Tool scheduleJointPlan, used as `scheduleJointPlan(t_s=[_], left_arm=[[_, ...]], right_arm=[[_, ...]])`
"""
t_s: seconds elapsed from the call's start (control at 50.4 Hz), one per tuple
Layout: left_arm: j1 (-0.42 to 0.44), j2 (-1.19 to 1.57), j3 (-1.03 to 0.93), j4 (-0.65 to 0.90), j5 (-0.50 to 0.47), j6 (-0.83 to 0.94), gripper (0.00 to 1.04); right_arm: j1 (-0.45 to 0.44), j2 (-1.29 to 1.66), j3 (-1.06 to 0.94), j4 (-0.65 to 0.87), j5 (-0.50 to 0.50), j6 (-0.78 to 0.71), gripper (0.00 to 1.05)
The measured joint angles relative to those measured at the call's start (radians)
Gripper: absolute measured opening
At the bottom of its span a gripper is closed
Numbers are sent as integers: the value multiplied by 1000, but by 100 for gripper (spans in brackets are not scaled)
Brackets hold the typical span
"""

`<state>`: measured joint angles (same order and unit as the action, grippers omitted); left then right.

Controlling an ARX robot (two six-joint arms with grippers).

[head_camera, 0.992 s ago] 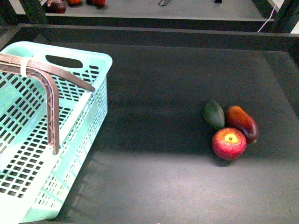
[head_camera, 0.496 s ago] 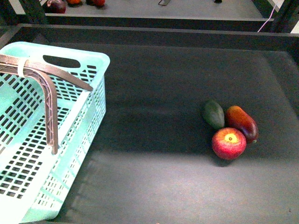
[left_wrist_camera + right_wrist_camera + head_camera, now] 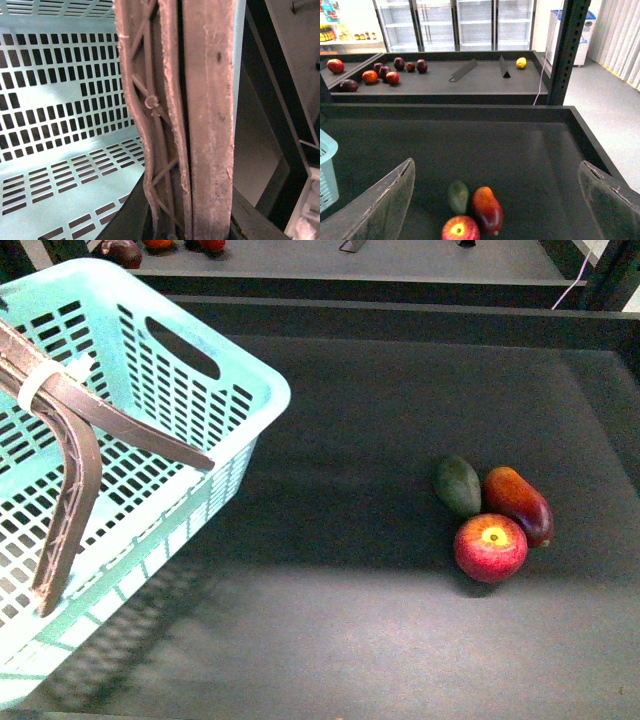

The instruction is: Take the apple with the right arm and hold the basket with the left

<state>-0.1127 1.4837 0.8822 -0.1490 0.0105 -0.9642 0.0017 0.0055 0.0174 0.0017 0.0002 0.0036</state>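
Note:
The apple (image 3: 490, 547), red with a yellow patch at its stem, lies on the dark table at the right, touching a green avocado (image 3: 457, 485) and a red-orange mango (image 3: 517, 504). It also shows in the right wrist view (image 3: 460, 229). My right gripper (image 3: 502, 200) is open and empty, its jaws spread wide above the fruit. The turquoise basket (image 3: 190, 410) is at the left, tilted and lifted. My left gripper (image 3: 187, 220) is shut on its two brown handles (image 3: 200, 115); neither gripper shows in the front view.
A raised dark rim (image 3: 400, 315) borders the table at the back. Beyond it another shelf (image 3: 470, 75) holds several fruits and a yellow lemon (image 3: 521, 62). A dark post (image 3: 567, 50) stands at the back right.
The basket has risen and tilted, its far right corner swinging to the right. The fruit has not moved.

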Motion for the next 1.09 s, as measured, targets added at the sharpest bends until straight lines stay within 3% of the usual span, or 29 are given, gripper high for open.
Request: scheduleJointPlan(t_s=[0.258, 0.436, 0.654, 1.091], left_arm=[[-195, -64, 146, -159, 46, 100, 19], [-331, -66, 217, -207, 100, 152, 19], [-476, -84, 230, -216, 87, 202, 19], [-492, -111, 230, -164, 94, 227, 19]], right_arm=[[0, 0, 0, 0, 0, 0, 96], [0, 0, 0, 0, 0, 0, 96], [0, 0, 0, 0, 0, 0, 96], [0, 0, 0, 0, 0, 0, 96]])
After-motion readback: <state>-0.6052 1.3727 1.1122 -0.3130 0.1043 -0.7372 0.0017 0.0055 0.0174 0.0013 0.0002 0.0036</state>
